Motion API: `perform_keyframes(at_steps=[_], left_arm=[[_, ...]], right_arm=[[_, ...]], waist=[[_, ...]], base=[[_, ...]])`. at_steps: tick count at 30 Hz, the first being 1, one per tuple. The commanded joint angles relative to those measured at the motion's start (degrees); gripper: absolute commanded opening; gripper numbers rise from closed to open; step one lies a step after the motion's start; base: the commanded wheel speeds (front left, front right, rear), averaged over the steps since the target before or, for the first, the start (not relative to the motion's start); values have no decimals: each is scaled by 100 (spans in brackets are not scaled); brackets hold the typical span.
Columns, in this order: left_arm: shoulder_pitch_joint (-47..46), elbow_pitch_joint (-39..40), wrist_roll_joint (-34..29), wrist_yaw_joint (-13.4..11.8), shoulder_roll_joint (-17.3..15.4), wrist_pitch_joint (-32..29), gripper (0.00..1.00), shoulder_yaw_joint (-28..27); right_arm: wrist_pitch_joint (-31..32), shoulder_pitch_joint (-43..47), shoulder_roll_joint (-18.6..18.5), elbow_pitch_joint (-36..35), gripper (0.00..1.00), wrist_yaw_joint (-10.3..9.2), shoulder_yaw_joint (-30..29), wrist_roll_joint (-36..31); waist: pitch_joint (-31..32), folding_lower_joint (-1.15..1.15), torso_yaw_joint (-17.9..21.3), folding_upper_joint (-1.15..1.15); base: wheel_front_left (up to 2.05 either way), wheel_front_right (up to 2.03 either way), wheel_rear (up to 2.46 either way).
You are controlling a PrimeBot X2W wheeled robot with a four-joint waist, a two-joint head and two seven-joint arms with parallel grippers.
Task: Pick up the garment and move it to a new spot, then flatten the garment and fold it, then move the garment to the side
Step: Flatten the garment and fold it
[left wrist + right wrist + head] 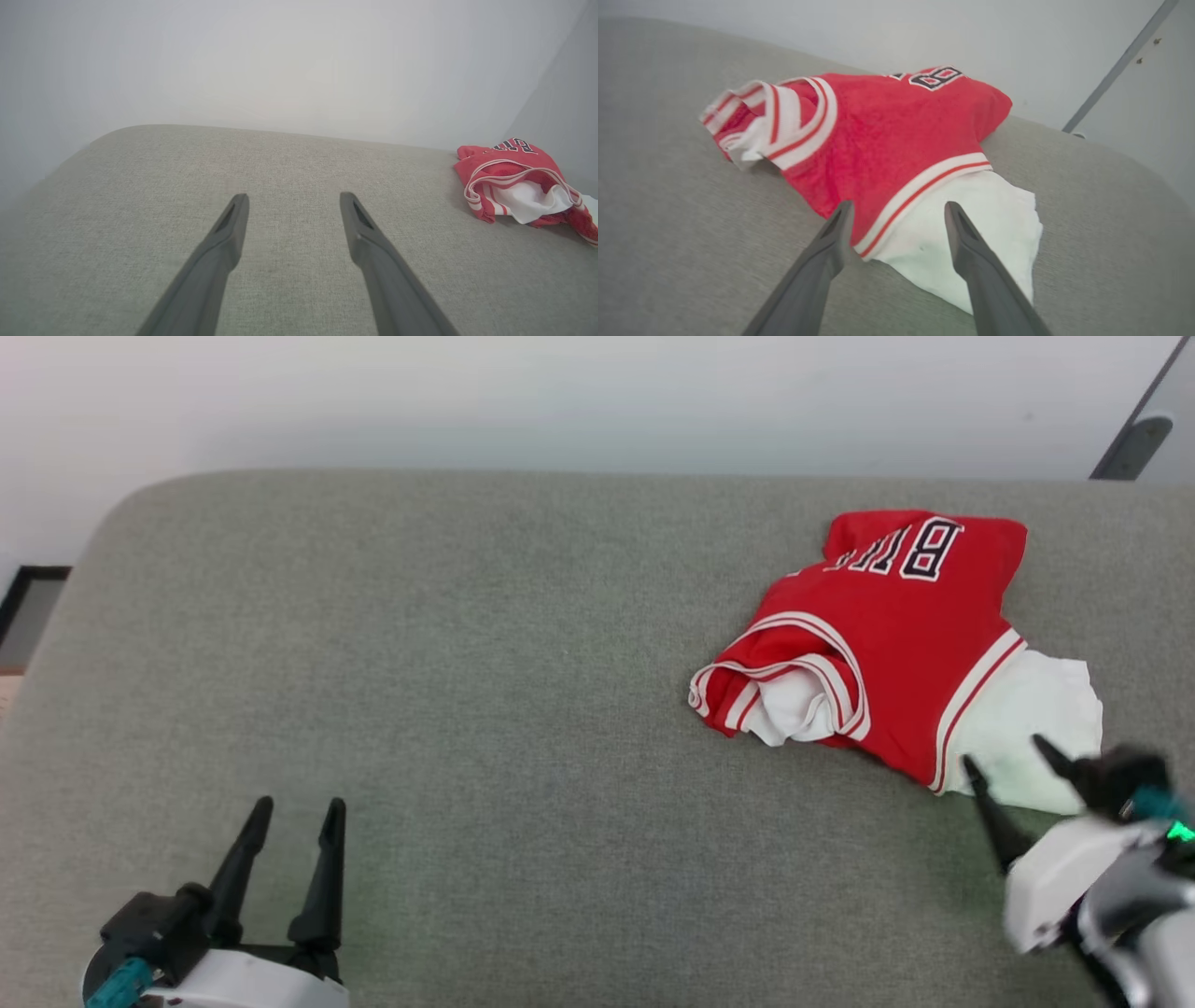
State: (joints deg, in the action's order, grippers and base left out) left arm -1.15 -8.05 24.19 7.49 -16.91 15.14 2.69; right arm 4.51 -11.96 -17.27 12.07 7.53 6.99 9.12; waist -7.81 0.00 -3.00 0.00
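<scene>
The garment (896,635) is a red jersey with white sleeves, striped trim and block lettering, lying crumpled at the right of the grey cushioned surface (467,663). My right gripper (1013,754) is open at the garment's near edge, its fingers straddling the white sleeve and striped trim; in the right wrist view the garment (887,135) lies just beyond the open right gripper (899,207). At the lower left my left gripper (301,805) stands open over bare cushion, far from the garment. Its own view shows the left gripper (294,198) with the garment (514,182) at the far right.
The cushion's rounded far edge meets a pale wall (597,401). A dark slanted bar (1134,443) stands at the upper right corner. A dark frame (28,602) lies beyond the cushion's left edge.
</scene>
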Motion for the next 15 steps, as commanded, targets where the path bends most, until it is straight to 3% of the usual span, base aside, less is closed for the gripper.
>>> perform_keyframes(at_steps=[1, 5, 8, 11, 15], left_arm=[[-32, 13, -10, -3, 11, -1, 100, 18], [-189, 17, 17, -3, 56, 0, 100, 87], [-302, -4, 58, -3, 70, 0, 100, 152], [-454, -45, 110, -3, 57, 0, 100, 242], [-646, -73, 182, -3, 52, 0, 100, 352]], right_arm=[[453, -160, -173, -70, 100, -8, 53, 318], [1877, -450, -900, -253, 100, -8, -125, 1006], [2911, -666, -1115, -247, 100, -8, -460, 1488], [3766, -939, -1181, -221, 100, -8, -858, 1595], [4592, -1315, -983, -127, 100, -8, -1262, 1388]], waist=[[-114, 0, 30, 0], [-354, 0, -28, 0], [-583, 0, -62, 0], [-814, 0, -102, 0], [-1100, 0, -155, 0]], base=[[0, 0, 0], [0, 0, 0], [0, 0, 0], [0, 0, 0], [0, 0, 0]])
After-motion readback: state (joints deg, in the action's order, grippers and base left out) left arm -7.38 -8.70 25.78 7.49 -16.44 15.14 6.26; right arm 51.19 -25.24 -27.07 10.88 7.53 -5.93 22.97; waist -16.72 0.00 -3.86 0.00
